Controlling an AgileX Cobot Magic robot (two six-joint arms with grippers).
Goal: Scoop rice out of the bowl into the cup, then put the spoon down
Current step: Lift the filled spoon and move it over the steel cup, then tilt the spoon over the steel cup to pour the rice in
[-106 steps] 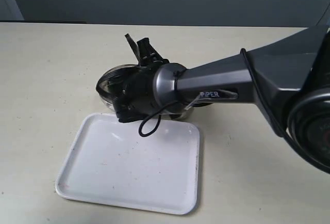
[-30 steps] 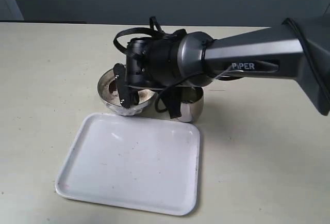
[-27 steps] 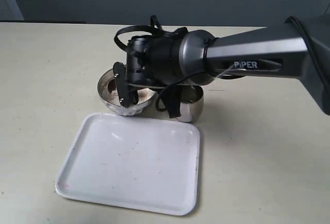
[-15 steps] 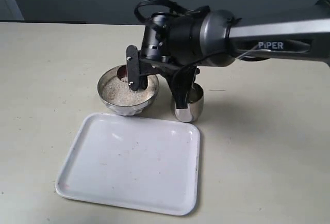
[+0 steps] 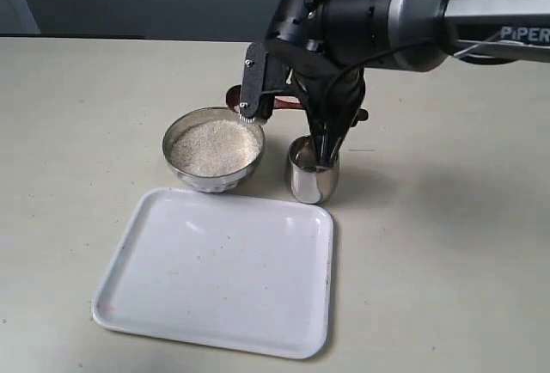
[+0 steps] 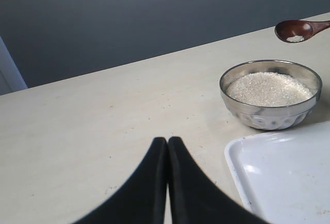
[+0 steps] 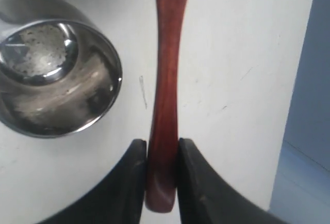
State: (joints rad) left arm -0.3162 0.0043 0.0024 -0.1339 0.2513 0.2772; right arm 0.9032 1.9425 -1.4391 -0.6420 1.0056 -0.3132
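The steel bowl [image 5: 185, 174] holds a mound of rice [image 5: 215, 146] and stands left of the small steel cup [image 5: 311, 180]. My right gripper [image 7: 162, 144] is shut on the end of the spoon handle [image 7: 166, 74], up in the air over the cup [image 7: 51, 64]. The spoon head [image 6: 295, 30] hovers level above the bowl's far rim with a few grains of rice in it. A thin scatter of grains lies on the cup's bottom. My left gripper [image 6: 168, 140] is shut and empty, high over the table, well short of the bowl [image 6: 270, 114].
A white rectangular tray [image 5: 219, 274] lies on the table in front of the bowl and cup, nothing on it. The right arm [image 5: 404, 12] spans the scene from the right above the cup. The pale tabletop [image 5: 77, 115] runs back to a dark wall.
The right arm has risen and swung right, lifting the spoon out of the bowl. The rice and the cup, hidden by the arm before, now show.
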